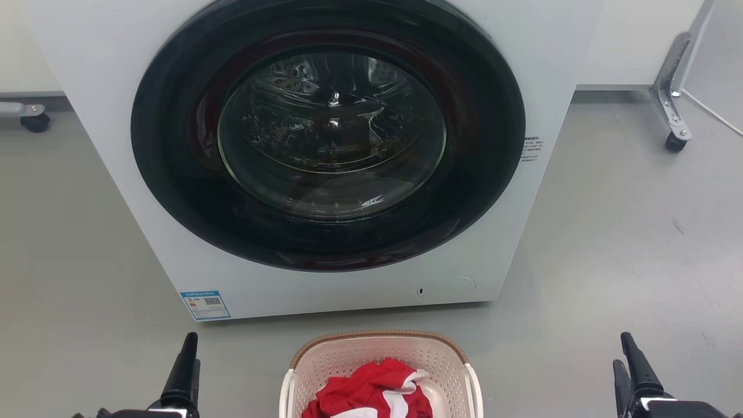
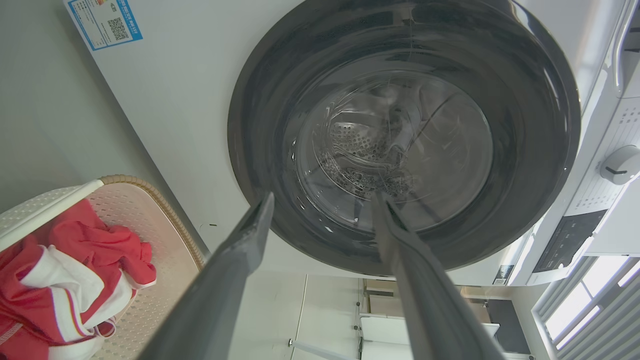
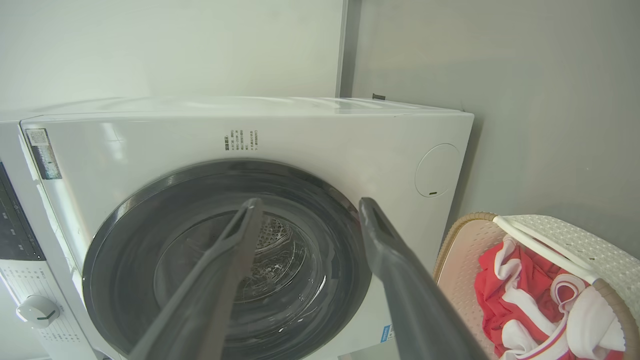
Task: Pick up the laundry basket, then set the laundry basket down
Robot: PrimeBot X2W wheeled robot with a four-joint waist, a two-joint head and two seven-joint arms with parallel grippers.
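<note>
The laundry basket [image 1: 380,336], cream-white and perforated with a brown woven-look rim, stands on the grey floor at the bottom centre of the head view. A red and white garment [image 1: 365,389] lies crumpled inside it. My left gripper [image 1: 193,348] is on the basket's left and my right gripper [image 1: 622,348] on its right, both well apart from it. In the left wrist view the left gripper [image 2: 324,196] is open and empty, with the basket [image 2: 165,235] off to the left. The right gripper [image 3: 310,201] is likewise open and empty, with the basket [image 3: 460,260] at the lower right.
A white front-loading washing machine [image 1: 116,116] stands just behind the basket, its round dark door [image 1: 328,133] closed. Wheeled metal frame legs stand at the far left [image 1: 35,121] and far right [image 1: 673,133]. Grey floor stretches on both sides of the machine.
</note>
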